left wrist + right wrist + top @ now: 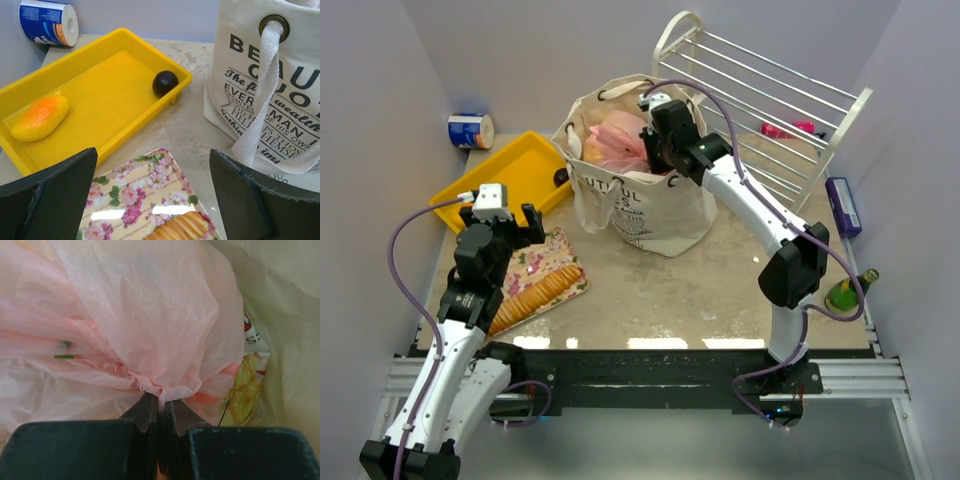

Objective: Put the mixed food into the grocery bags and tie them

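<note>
Pinching gathered pink plastic bag [150,315] between closed jaws, right gripper [161,402] inside canvas tote [640,215], tote upright on table [720,290], chip packet [247,390] beside bag within tote, left gripper [152,165] fully spread, holding nothing, above bread loaf on floral tray, near yellow tray [115,37]

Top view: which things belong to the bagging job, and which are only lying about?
Job: canvas tote; pink plastic bag inside it, pinched by the right gripper; orange-yellow fruit and dark round fruit in the yellow tray; bread loaf on the floral tray.
Lying about: blue-and-white paper roll; white rack; green bottle; purple box.
</note>
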{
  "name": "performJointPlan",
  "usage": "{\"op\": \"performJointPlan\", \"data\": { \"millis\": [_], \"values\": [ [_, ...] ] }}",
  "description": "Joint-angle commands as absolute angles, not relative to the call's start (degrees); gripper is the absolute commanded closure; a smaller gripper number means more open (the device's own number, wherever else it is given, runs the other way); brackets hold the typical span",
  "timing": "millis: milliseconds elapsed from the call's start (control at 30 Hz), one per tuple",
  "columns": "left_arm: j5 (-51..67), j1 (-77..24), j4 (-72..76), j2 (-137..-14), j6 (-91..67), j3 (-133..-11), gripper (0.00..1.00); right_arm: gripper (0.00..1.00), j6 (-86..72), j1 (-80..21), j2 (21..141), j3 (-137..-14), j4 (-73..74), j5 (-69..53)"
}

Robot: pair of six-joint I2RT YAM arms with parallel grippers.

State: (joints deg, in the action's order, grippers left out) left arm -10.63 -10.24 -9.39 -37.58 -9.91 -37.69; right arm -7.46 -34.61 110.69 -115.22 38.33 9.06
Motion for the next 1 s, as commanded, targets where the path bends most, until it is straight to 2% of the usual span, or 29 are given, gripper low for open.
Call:
{"op": "performJointPlan", "data": {
  "millis": [0,33,67,133,167,267,333,467,600,733,967],
  "values": [
    [-9.7,-10.0,-5.3,-37.1,-11.1,-37.6,0.0,0.93,-8.2,-34.1,108.7,-117.9,42.7,12.5],
    [-9.2,-9.9,-5.2,-37.1,-11.3,-37.8,0.0,0.85,-8.2,-34.1,108.5,-121.4,43.4,11.7],
    [-8.9,-9.9,-5.4,-37.2,-12.6,-38.4,0.0,0.61,-8.0,-34.1,108.5,-123.4,43.9,10.5],
    [-7.5,-10.0,-7.0,-37.4,-14.5,-39.7,0.0,0.35,-7.7,-34.2,107.8,-126.6,44.8,5.8],
    [-7.1,-10.0,-7.4,-37.4,-16.6,-40.9,0.0,0.19,-7.7,-34.1,107.2,-129.2,44.7,3.8],
    [-5.4,-10.0,-8.8,-37.7,-19.0,-44.5,0.0,0.01,-8.3,-34.2,104.2,-132.6,43.1,-2.2],
    [-3.6,-9.9,-9.0,-38.6,-17.9,-46.5,0.0,0.01,-9.0,-33.8,102.0,-134.5,42.8,-2.6],
    [-5.3,-9.8,-13.5,-46.3,-16.0,-55.4,0.0,0.01,-12.7,-25.7,98.5,-132.6,41.7,-4.3],
    [2.5,-7.0,-16.3,-51.5,-17.4,-62.8,0.0,0.01,-15.0,-17.7,93.0,-126.3,40.4,-6.4],
    [4.0,-7.0,-14.9,-49.7,-17.3,-64.7,0.0,0.01,-13.4,-16.3,77.8,-108.5,33.2,-0.1],
    [-2.9,-7.0,-20.9,-43.9,-15.2,-65.0,0.0,0.01,-12.0,-16.3,54.8,-75.5,14.0,9.5]
  ]
}}
